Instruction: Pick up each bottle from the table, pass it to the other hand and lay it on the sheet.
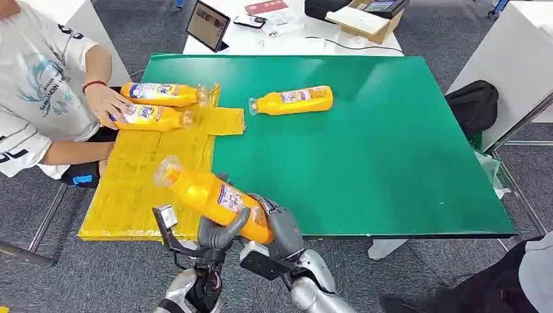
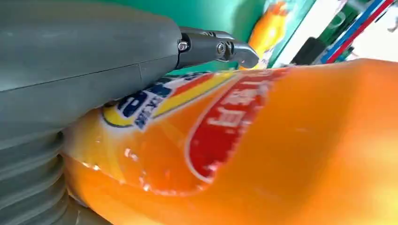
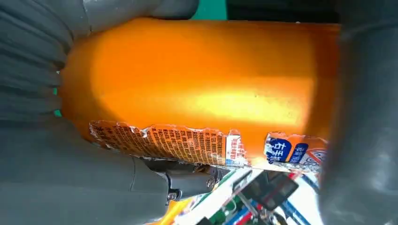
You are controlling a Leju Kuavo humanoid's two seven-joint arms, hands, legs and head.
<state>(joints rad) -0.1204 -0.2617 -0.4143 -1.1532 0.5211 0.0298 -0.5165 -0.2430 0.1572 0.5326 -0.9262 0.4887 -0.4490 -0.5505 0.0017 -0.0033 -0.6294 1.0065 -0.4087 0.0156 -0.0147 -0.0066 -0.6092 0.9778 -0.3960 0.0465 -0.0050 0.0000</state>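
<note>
orange bottle (image 1: 212,195) mid-handover at counter (image 1: 391,163) near edge; left robot hand (image 1: 218,236) & right robot hand (image 1: 277,225) both grasping it; two bottles (image 1: 156,104) on yellow sheet (image 1: 143,182); one bottle (image 1: 291,100) left on counter; person's hand (image 1: 107,104) touching sheet bottles

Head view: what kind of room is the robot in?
Probably a lab or office set up for robot testing: a green-topped work table on grey carpet, a white desk behind with a dark tablet screen and an open cardboard box, and a seated person helping.
</note>
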